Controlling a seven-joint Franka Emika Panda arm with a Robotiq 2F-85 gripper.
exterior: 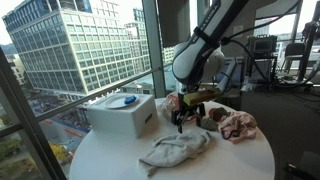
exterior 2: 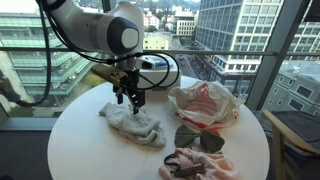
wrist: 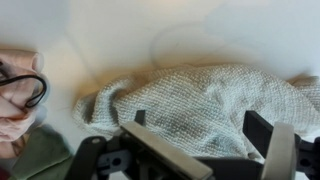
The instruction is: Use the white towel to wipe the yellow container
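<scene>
Wrist view puts the crumpled white knitted towel [wrist: 205, 100] across the middle of the frame, lying flat on the round white table [wrist: 120, 35]. The Robotiq gripper [wrist: 200, 125] is right over it, its jaws spread wide and holding nothing; only cloth shows between the two fingers [wrist: 165, 150].

In both exterior views the towel [exterior: 175, 150] [exterior 2: 130, 122] lies in a loose heap on the table [exterior: 110, 160] [exterior 2: 80, 140], and the gripper [exterior: 183, 122] [exterior 2: 130, 100] points straight down at the heap's edge. The fingertips do not touch the fabric but stop above it.

A white box-shaped container with a blue patch on top [exterior: 120, 113] stands on the table near the towel, beside the window glass and apart from the gripper. In an exterior view it is partly hidden behind the arm.

A crinkled clear plastic bag with pinkish contents [exterior 2: 205, 103] sits near the towel. A dark green cloth [exterior 2: 200, 137] [exterior: 215, 113] lies close to the bag, and a bunched pink cloth [exterior 2: 195, 163] [exterior: 238, 125] just beyond it. At the left edge of the wrist view the pink cloth [wrist: 12, 100] appears with a thin black loop [wrist: 25, 88] lying on it — and a bit of the green cloth [wrist: 40, 160] below.
</scene>
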